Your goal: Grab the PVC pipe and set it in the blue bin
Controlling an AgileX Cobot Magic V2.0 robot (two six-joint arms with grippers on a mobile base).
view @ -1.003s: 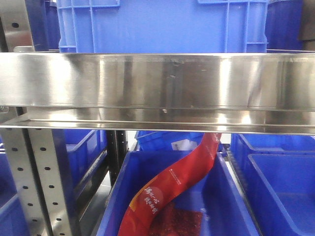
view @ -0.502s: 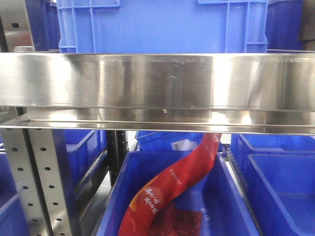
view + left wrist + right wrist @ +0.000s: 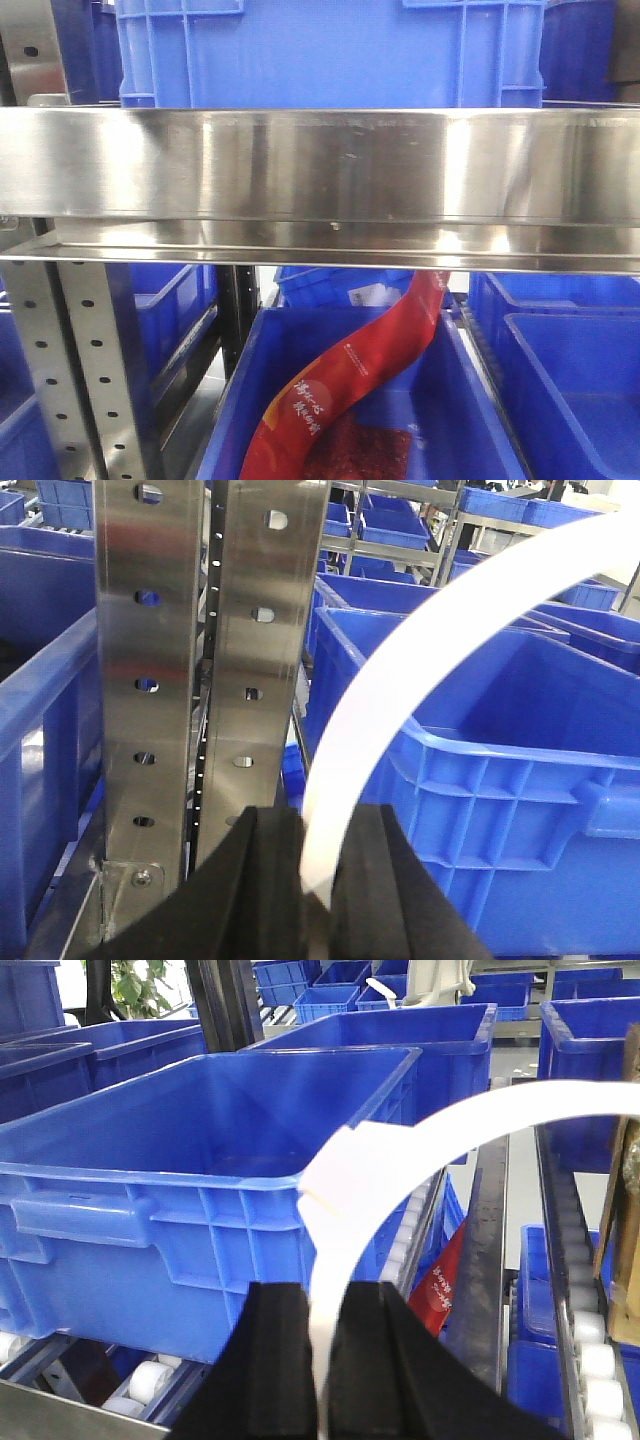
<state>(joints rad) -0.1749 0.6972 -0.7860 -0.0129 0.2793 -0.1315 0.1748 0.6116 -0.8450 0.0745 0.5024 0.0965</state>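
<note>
A white bent PVC pipe (image 3: 400, 670) is held by both grippers. My left gripper (image 3: 325, 855) is shut on one end, and the pipe arcs up and right over a blue bin (image 3: 520, 780). My right gripper (image 3: 330, 1335) is shut on the other end of the pipe (image 3: 400, 1150), which has a white fitting (image 3: 345, 1175) and curves right, away from the blue bin (image 3: 190, 1160). The bin shows at the top of the front view (image 3: 330, 50) above a steel shelf rail (image 3: 320, 165). Neither gripper nor the pipe shows in the front view.
Perforated steel uprights (image 3: 200, 680) stand left of the left gripper. A lower blue bin (image 3: 360, 400) holds a red packet (image 3: 350, 380). White rollers (image 3: 150, 1385) run under the bin. More blue bins (image 3: 590, 1050) stand around.
</note>
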